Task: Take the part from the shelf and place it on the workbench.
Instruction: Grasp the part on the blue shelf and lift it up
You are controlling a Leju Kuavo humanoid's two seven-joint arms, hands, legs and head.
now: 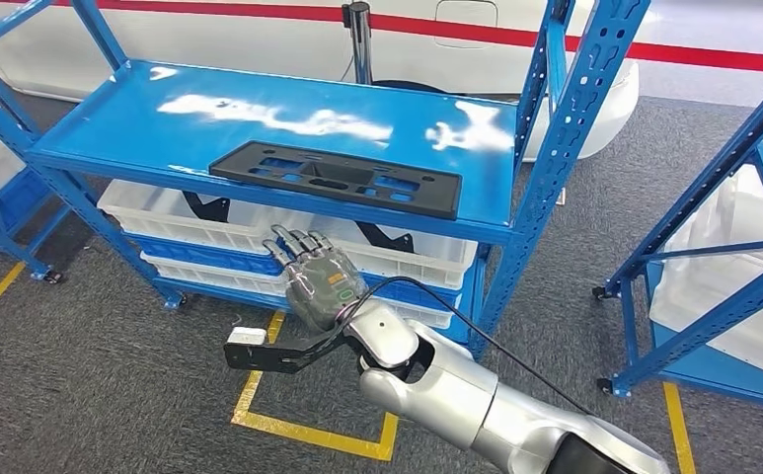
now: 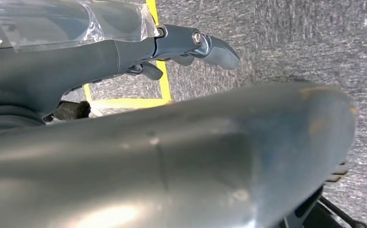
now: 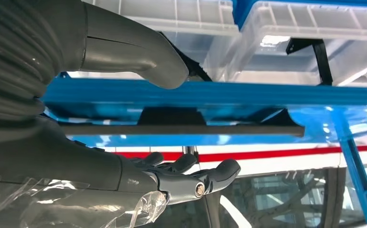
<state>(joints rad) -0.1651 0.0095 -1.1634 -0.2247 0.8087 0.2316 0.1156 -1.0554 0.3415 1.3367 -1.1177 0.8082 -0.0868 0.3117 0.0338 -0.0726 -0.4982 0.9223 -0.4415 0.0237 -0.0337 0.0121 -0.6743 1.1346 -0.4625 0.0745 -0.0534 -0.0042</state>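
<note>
One hand raised: the right hand (image 1: 320, 279) is lifted in front of the blue shelf (image 1: 111, 128), just below the near edge of its top board.
Right hand state: fingers (image 3: 221, 170) spread apart and stretched forward, nothing held; in the right wrist view thumb and fingers stand apart, with the shelf edge between them.
Right arm: the silver arm (image 1: 476, 400) comes in from the lower right, a black cable running along it.
Left hand: the left hand (image 2: 124, 156) shows close up in the left wrist view, over grey carpet (image 2: 290, 42) and yellow floor tape (image 2: 164, 80); whether its fingers are apart or together, I cannot tell.
Part: the black flat part (image 1: 336, 178) lies on the top board of the shelf, near its front edge, just beyond the right hand and not touched by it.
Below: white plastic bins (image 1: 426, 259) sit on the lower levels.
Far right: a second blue rack (image 1: 713, 237).
</note>
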